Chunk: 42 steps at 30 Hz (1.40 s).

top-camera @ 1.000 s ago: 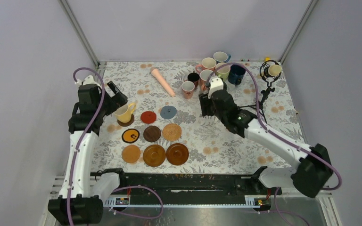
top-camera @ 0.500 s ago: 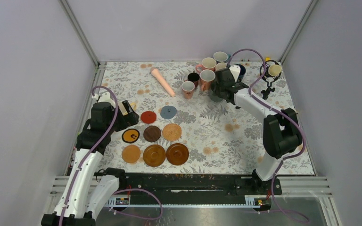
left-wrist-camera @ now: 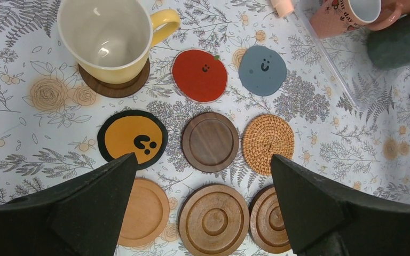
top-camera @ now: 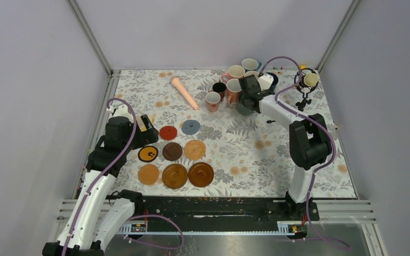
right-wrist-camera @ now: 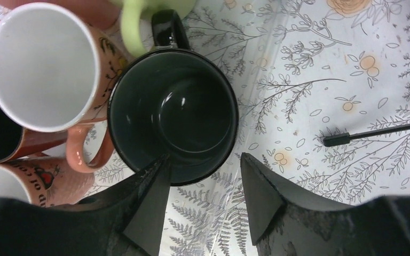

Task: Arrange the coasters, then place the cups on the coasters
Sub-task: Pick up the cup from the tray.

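From overhead, my left arm is bent at the elbow and reaches in over the flowered tablecloth (top-camera: 235, 144). The left claw (top-camera: 148, 125) is spread wide and holds nothing, and the coasters (top-camera: 173, 152) lie in rows just to its right. My right arm stretches far forward, its elbow raised, and puts the right claw (top-camera: 244, 108) at the near edge of the huddled cups (top-camera: 236, 72). On the left wrist camera, both black fingers (left-wrist-camera: 85, 208) stand well apart. Ahead of the left tip, a glossy yellow cup (left-wrist-camera: 104, 37) sits upright on a dark wood coaster (left-wrist-camera: 115, 88). Between the tips lie a smooth walnut disc (left-wrist-camera: 210, 141) and a woven tan disc (left-wrist-camera: 268, 137). Beyond them are a red coaster (left-wrist-camera: 199, 74) and a grey-blue coaster (left-wrist-camera: 262, 70), each printed with a tiny face. The yellow black-rimmed coaster (left-wrist-camera: 132, 137) has one too. On the right wrist camera, the fingers (right-wrist-camera: 267, 197) are half apart and the near rim of a dark green mug (right-wrist-camera: 173, 114) lies between the tips. I cannot tell whether they press it. To the claw's left, a salmon mug (right-wrist-camera: 32, 186) shows the letters "of co" beside a red heart.
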Each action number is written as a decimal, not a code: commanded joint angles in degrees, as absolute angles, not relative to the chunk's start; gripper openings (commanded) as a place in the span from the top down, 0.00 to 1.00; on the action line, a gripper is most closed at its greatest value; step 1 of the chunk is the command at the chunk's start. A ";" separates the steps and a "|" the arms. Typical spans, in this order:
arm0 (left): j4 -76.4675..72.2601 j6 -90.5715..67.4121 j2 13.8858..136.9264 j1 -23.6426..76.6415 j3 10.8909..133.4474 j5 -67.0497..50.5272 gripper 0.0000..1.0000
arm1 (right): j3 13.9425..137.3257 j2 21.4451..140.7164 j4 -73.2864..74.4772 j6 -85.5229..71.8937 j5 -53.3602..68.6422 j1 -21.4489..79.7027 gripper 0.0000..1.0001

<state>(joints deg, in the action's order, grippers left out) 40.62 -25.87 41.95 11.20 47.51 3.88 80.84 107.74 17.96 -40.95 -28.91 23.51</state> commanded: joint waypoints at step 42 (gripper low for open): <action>39.11 -25.56 40.34 11.69 50.14 7.29 0.01 | 82.38 101.75 21.00 -47.87 -36.75 21.01 1.00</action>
